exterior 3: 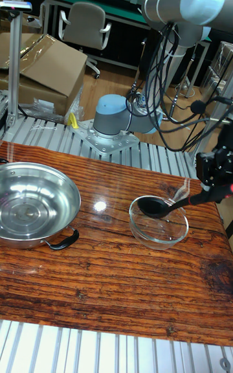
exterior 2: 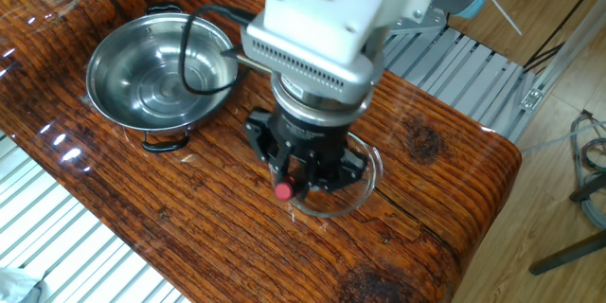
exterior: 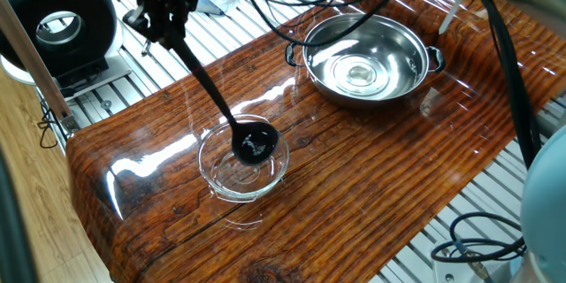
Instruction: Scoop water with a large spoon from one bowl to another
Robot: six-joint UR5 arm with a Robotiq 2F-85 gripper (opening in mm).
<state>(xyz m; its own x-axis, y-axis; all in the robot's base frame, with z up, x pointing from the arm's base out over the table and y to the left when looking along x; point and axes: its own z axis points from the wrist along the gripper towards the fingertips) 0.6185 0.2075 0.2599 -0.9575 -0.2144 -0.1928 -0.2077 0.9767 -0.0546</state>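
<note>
Clamped on the handle end of the large spoon (exterior: 219, 106), the gripper (exterior: 162, 19) hung above the table edge, up and away from the glass bowl (exterior: 243, 161). From it the slim black handle slanted down to the round cup, which sat over the inside of the glass bowl, on the side nearer the steel bowl (exterior: 365, 59); glints in the cup suggested water, though I could not tell how much. In the other fixed view the gripper (exterior 2: 305, 165) covered most of the glass bowl (exterior 2: 362, 183), with the spoon's red tip showing between the fingers (exterior 2: 263, 142). The tall fixed view showed the spoon (exterior 3: 163, 205) just above the glass bowl's (exterior 3: 159, 224) rim. The steel bowl (exterior 3: 35, 210) stood well apart from the glass bowl on the wooden table (exterior: 354, 168), a faint shine at its bottom.
</note>
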